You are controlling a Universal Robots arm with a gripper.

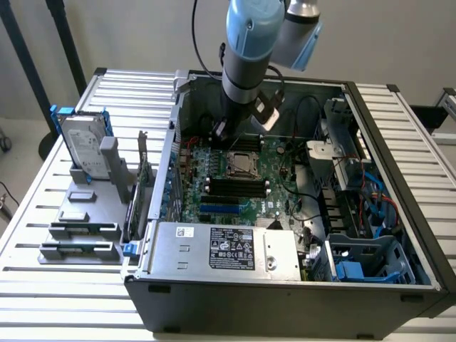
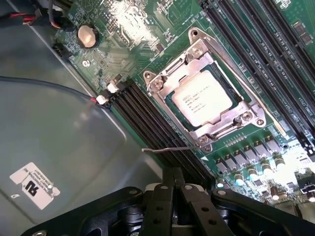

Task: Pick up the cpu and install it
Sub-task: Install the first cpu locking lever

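Hovering near the socket (image 2: 160, 84) with gripper (image 2: 173, 173) pressed together, empty; cpu (image 2: 203, 101) lying flat inside the socket. Likely light, stiff, slick-topped, fragile underneath; best taken by opposite edges.

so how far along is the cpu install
Done: the cpu already sits in its metal-framed socket on the green board. In hand: nothing, the claw is shut and empty, just beside the socket. Left: I cannot tell if the thin lever is latched.
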